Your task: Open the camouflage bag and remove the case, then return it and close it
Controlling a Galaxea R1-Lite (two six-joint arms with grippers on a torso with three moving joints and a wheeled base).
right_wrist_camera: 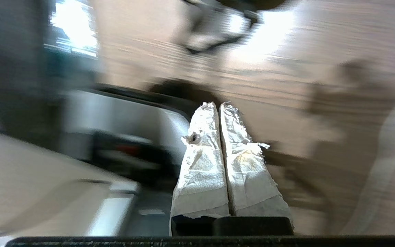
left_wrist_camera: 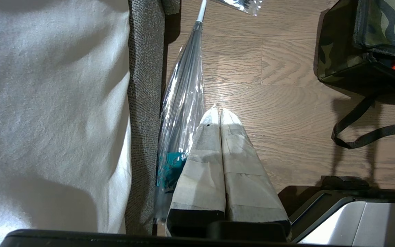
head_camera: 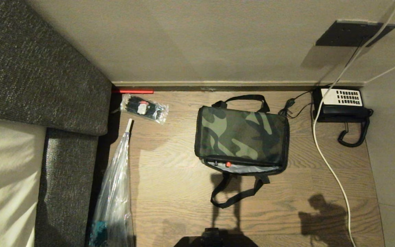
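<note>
From the head camera I see the boxy green-camouflage bag with black trim point(head_camera: 241, 139) lying mid-floor toward the skirting-board edge, lid down but its front zip gaping on silver lining, so I judge the case is back inside, unseen. A black telephone with white keypad point(head_camera: 341, 104) and a white cable point(head_camera: 324, 157) crowd its right side; a clear plastic-sleeved umbrella point(head_camera: 115, 192) lies by the grey sofa edge. At my left wrist, the left gripper point(left_wrist_camera: 218, 111) hangs parked, taped fingers pressed together, empty. At my right wrist, the right gripper point(right_wrist_camera: 216, 104), likewise closed and empty, hangs over bare floorboards.
</note>
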